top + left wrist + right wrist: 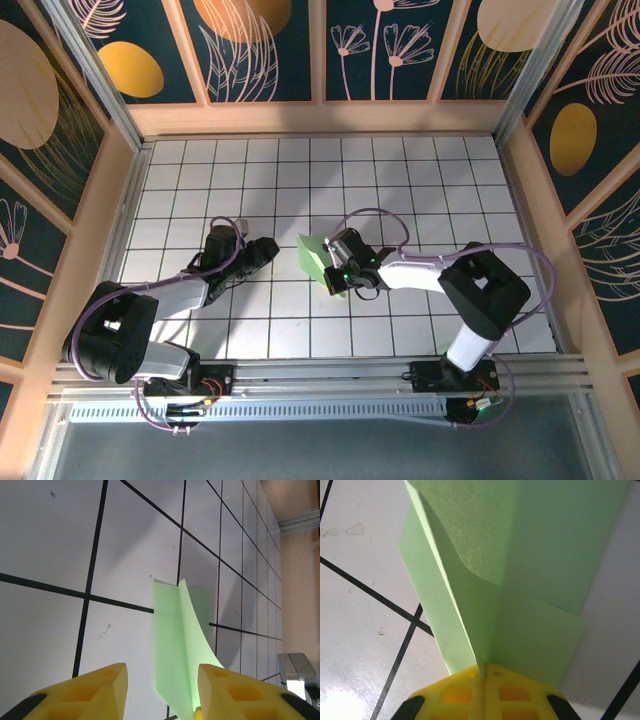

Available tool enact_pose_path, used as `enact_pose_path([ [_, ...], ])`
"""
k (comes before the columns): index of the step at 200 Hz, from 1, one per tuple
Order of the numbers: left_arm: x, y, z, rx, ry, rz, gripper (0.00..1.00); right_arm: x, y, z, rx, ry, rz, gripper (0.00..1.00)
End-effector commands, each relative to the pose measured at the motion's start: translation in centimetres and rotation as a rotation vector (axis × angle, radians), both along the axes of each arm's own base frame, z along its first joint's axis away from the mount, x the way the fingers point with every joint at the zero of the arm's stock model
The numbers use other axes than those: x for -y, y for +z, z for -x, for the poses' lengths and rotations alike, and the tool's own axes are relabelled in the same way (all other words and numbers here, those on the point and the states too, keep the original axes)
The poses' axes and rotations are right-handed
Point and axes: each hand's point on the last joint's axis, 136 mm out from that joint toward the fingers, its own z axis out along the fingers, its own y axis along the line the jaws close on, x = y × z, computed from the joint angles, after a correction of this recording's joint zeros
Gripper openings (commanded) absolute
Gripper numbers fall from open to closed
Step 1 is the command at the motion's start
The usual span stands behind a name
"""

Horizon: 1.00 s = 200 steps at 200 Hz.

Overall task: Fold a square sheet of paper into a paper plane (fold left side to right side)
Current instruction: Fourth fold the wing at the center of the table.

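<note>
The pale green sheet of paper [313, 254] lies on the white grid table, folded into layers, with one flap standing up from a crease. In the right wrist view my right gripper [484, 666] is shut on the lower end of that upright flap of paper [520, 555]. From above, the right gripper [336, 268] sits on the paper's right side. My left gripper [270, 248] is just left of the paper and apart from it. In the left wrist view the left gripper [161, 671] is open, the paper [172, 645] lying ahead of the gap and its curved flap rising beside the right finger [235, 692].
The black-lined grid table [420, 190] is walled by wooden rails [320, 120] at the back and both sides. A metal rail [330, 375] carrying the arm bases runs along the near edge. Cables loop over both arms.
</note>
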Motion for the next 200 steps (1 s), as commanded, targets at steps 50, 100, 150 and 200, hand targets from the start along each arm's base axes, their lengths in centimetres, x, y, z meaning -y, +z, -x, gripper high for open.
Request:
enact_pose_path([
  [50, 3.2, 0.1, 1.0, -0.01, -0.09, 0.041, 0.41, -0.2, 0.0, 0.8, -0.067, 0.039, -0.093, 0.02],
  [100, 5.9, -0.1, 1.9, -0.045, -0.141, 0.087, 0.41, -0.1, 1.3, 1.4, -0.166, 0.066, -0.256, 0.04],
  [150, 8.5, -0.3, 2.3, -0.066, -0.196, 0.112, 0.41, 0.4, 2.3, 1.1, -0.211, 0.069, -0.345, 0.04],
  [200, 10.0, -0.5, 1.9, -0.071, -0.218, 0.119, 0.42, 0.7, 2.2, 1.0, -0.22, 0.068, -0.358, 0.04],
])
